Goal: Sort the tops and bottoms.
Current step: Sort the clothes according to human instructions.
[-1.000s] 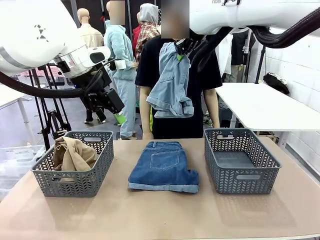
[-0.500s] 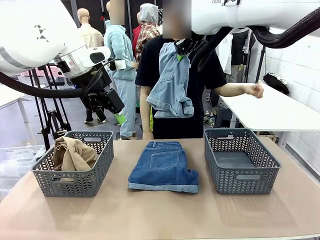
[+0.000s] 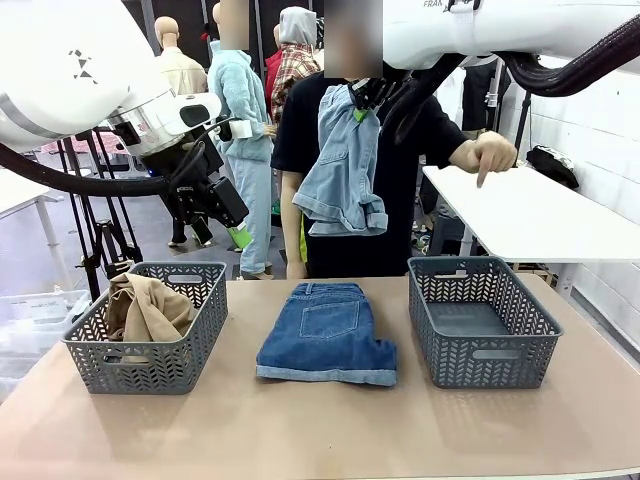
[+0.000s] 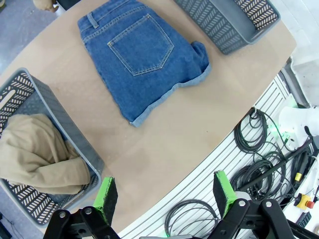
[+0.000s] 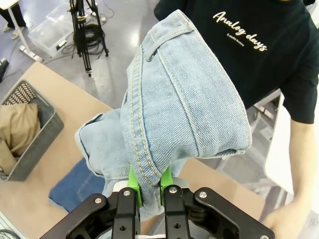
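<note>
Hanging from the right gripper (image 3: 358, 98) high above the table (image 3: 300, 430) is the pale light-blue denim garment (image 3: 343, 175), one of the bottoms, dangling in front of the person's black shirt. In the right wrist view the green pads of that gripper (image 5: 148, 181) are pinched narrow on a seamed fold of the pale denim (image 5: 184, 109), which bulges up over the fingers.

The left gripper (image 3: 222, 232) hovers in the air above the near part of the table, just beside the left basket (image 3: 150, 365), well clear of the cloth, its jaws spread wide with nothing between them. Its own camera looks down between the two green pads of the gripper (image 4: 164, 191) at the table edge (image 4: 164, 134).

The darker blue shorts (image 3: 328, 330) lie flat in the middle of the table, between the two grey baskets, touching neither. In the left wrist view the shorts (image 4: 144, 55) show a stitched back pocket facing up and rolled hems. The tan-beige top (image 3: 148, 308) sits crumpled inside the left basket (image 4: 60, 115), spilling against its wall. The right basket (image 3: 485, 355) stands at the right side of the table.

The person stands at the far side, and one hand (image 3: 485, 155) is held out over a white side table (image 3: 540, 215), index finger stretched downward
</note>
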Controlling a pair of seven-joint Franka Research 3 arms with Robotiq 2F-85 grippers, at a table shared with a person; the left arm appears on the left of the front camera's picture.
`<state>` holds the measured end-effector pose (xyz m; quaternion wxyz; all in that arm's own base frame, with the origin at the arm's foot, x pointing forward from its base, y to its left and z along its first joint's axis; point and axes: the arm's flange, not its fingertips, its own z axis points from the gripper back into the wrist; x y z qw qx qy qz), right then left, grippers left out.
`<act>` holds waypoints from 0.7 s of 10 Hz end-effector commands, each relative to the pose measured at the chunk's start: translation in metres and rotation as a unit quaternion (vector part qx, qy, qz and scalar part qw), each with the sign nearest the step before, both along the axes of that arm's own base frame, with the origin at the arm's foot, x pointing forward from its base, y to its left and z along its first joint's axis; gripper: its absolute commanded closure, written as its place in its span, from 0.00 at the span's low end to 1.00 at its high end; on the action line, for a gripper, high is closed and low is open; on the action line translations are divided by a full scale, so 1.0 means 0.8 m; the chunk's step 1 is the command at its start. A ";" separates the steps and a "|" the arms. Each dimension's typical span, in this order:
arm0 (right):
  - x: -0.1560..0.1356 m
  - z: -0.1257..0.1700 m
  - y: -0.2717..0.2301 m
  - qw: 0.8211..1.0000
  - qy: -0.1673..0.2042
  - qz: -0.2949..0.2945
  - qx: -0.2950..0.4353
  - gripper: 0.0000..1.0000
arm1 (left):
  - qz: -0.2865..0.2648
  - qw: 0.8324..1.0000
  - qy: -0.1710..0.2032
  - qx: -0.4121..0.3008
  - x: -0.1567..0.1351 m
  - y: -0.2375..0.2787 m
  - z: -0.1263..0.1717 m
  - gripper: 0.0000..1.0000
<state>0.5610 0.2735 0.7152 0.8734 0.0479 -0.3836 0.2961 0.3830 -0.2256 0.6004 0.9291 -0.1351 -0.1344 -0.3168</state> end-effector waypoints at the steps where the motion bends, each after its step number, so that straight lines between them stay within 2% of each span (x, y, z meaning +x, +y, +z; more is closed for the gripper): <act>1: -0.003 0.005 -0.002 1.000 -0.005 -0.001 0.002 1.00 | -0.005 1.000 0.000 0.002 -0.002 0.002 0.002 0.00; 7: -0.003 0.005 -0.002 1.000 -0.005 -0.001 0.002 1.00 | -0.005 1.000 0.000 0.002 -0.002 0.002 0.002 0.00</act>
